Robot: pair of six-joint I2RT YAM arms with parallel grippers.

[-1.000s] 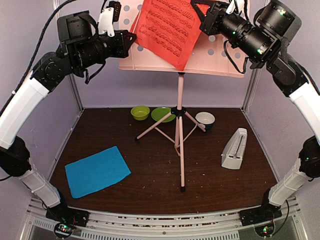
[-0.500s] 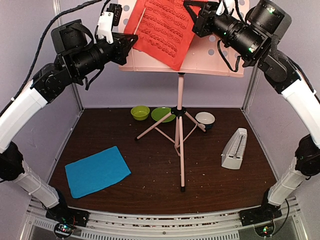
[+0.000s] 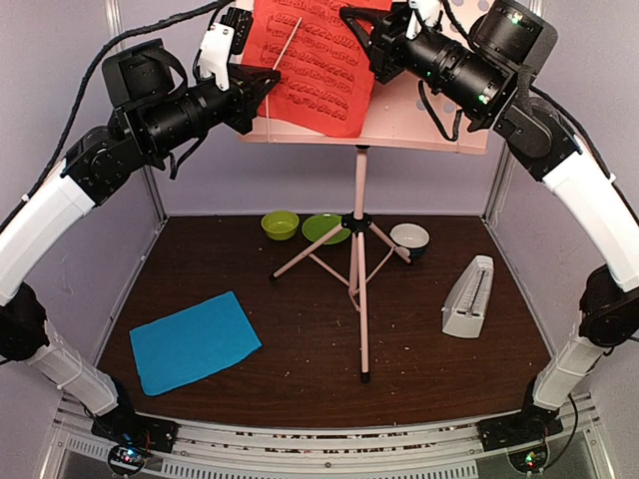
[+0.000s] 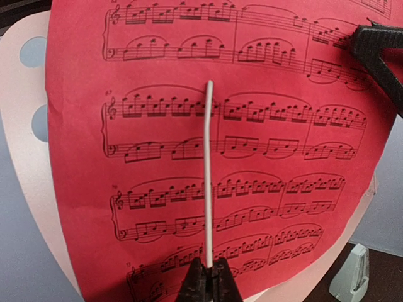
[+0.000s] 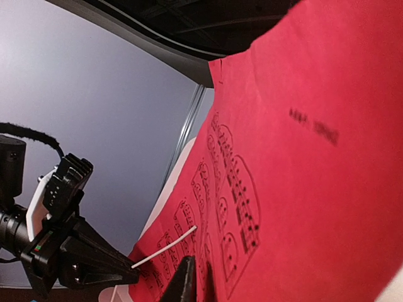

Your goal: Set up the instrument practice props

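Pale lavender walls enclose a dark brown surface (image 3: 300, 389), where a plain cyan sheet lies flat at front left and a white pyramid-shaped metronome (image 3: 467, 296) stands at the right. Between them rises the pale pink perforated music stand (image 3: 429, 110), its top cut off, with a red sheet-music page (image 3: 315, 70) leaning on it. The left claw (image 4: 208, 278) is pinched tight on a thin white rod (image 4: 208, 176) lying across that page. The right claw (image 5: 196, 280) is at the page's edge, but paper fills its camera's view, so its grip cannot be told.
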